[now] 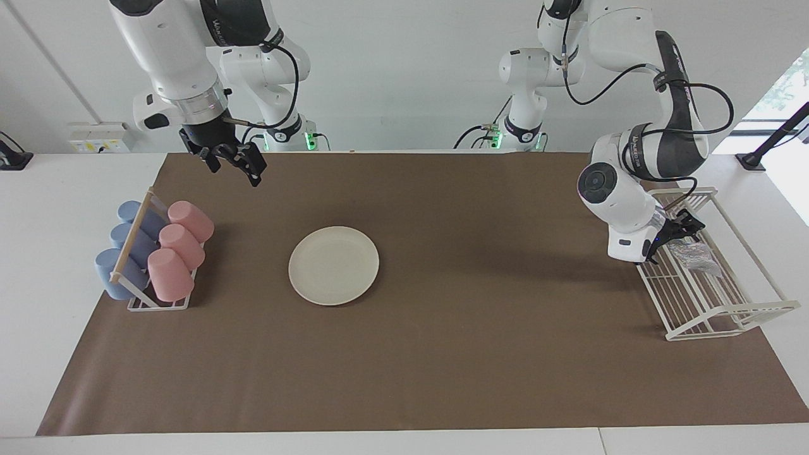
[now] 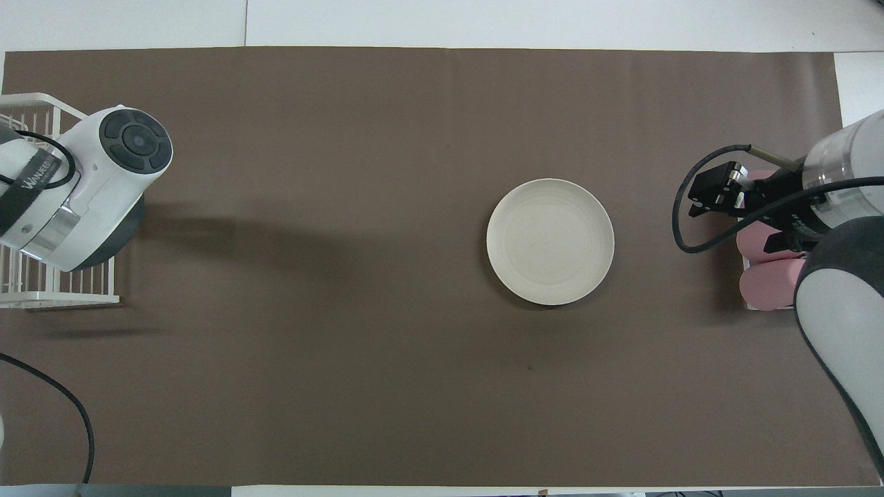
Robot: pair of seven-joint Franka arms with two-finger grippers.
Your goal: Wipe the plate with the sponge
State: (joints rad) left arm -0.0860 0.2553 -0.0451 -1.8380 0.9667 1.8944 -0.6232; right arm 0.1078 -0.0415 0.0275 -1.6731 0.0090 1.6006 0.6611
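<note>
- Cream-white round plate (image 1: 334, 265) lies on the brown mat, toward the right arm's end.
- Silvery mesh sponge (image 1: 694, 254) sits in the white wire rack (image 1: 727, 313) at the left arm's end.
- Left gripper (image 1: 677, 232) is at the sponge; I cannot tell its fingers' state.
- Right gripper (image 1: 235, 165) hangs spread high over the mat by the pink cups.

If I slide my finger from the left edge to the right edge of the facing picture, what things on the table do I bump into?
Blue cups → pink cups → plate → sponge, lying in the white wire rack.
</note>
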